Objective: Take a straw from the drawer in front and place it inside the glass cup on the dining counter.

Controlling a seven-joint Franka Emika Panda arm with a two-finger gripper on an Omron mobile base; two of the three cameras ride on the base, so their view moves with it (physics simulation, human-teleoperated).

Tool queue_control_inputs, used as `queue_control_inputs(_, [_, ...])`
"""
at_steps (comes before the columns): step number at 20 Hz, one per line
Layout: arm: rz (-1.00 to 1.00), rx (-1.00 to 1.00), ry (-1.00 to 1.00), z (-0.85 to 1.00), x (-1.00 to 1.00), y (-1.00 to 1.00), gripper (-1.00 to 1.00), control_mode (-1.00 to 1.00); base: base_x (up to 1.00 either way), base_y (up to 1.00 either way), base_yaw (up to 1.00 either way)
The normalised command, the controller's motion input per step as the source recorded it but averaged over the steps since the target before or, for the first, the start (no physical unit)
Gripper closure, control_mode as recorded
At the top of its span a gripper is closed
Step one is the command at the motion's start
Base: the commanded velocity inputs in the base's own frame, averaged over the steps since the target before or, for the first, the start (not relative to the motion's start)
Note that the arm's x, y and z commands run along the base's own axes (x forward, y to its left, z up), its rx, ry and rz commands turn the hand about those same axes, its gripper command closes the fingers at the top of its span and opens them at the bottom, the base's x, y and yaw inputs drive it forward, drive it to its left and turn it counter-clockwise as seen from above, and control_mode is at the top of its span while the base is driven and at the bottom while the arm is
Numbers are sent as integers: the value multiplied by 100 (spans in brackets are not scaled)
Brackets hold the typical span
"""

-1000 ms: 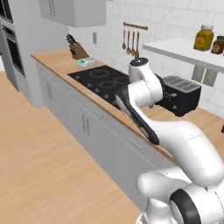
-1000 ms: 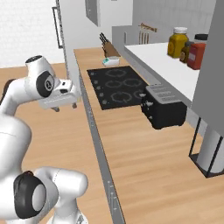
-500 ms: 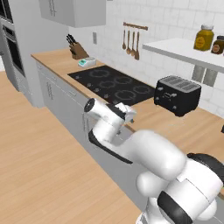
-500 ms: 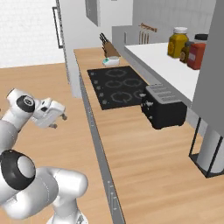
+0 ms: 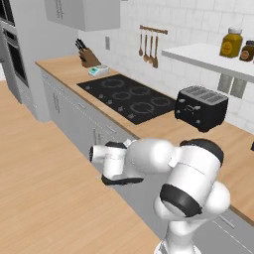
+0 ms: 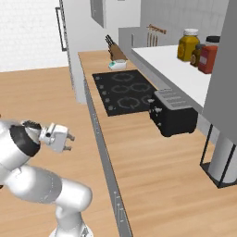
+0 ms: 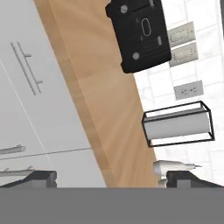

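The gripper (image 7: 111,178) is held wide apart and empty, low in the hand view. A toaster (image 7: 139,35) is seen at the top, with grey cabinet fronts (image 7: 30,109) at left.

Drawer (image 7: 48,100): light-grey flat front panel, fully shut, occupying the left of the hand view. Its slim bar handle (image 7: 27,68) sits at upper left, running parallel to the wooden table (image 7: 100,100) edge directly beside it.

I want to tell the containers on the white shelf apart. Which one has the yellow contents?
The jar at the shelf's far end, toward the hanging utensils: amber-yellow with a dark lid. The jar with red contents stands nearest the camera, with a darker one between them.
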Motion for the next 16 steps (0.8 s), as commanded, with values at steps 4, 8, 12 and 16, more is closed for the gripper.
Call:
queue_control_inputs(4, [-13, -20, 0, -44, 0, -46, -100, -100, 0, 0, 0])
queue_control_inputs(8, [-2, -8, 0, -33, 2, -61, -100, -100, 0, 0, 0])
queue_control_inputs(12, [0, -3, 0, -43, 2, -54, -100, -100, 0, 0, 0])
queue_control_inputs(16, [0, 0, 0, -35, 0, -38, -100, -100, 0, 0, 0])
